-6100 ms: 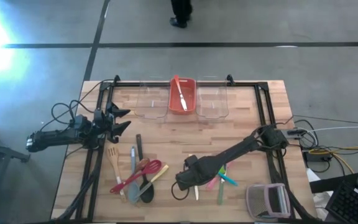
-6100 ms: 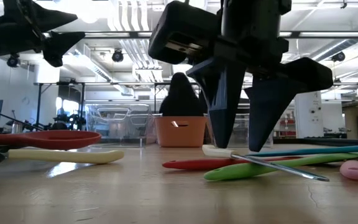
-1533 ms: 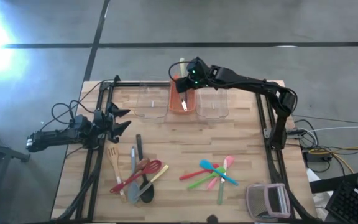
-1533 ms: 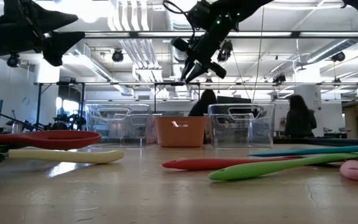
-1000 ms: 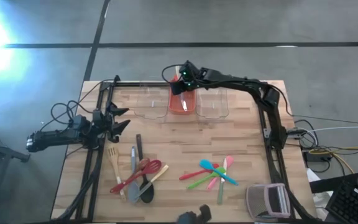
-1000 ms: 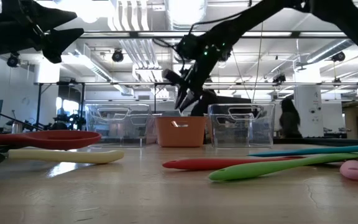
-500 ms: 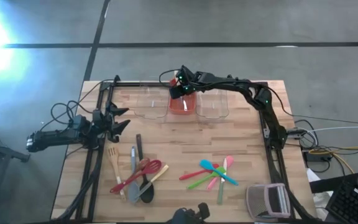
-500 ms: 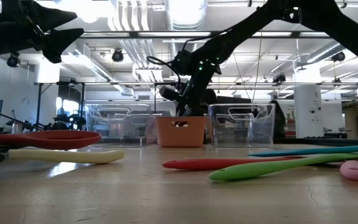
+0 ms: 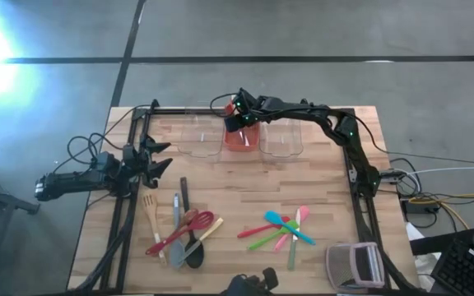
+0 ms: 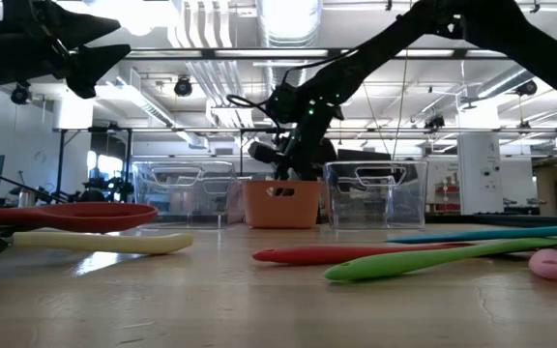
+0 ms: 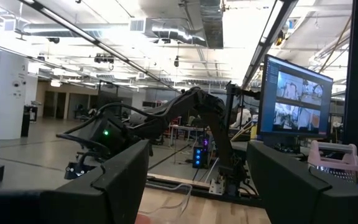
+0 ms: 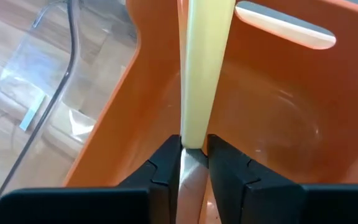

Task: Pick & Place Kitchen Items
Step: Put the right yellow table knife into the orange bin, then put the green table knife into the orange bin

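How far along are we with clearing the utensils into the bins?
Early still. One is finished: the red bin shows an orange-handled utensil lying loose in it. In hand: the right gripper, lowered into that bin, pinches a pale stick. Left: the large utensils and the small coloured spoons lie on the table. The left gripper waits open at the left edge.

Mid counter (image 9: 245, 193) is bare, lots of room. Far edge blocked by 3 bins (image 9: 241, 136); right arm (image 9: 319, 115) reaches over them.
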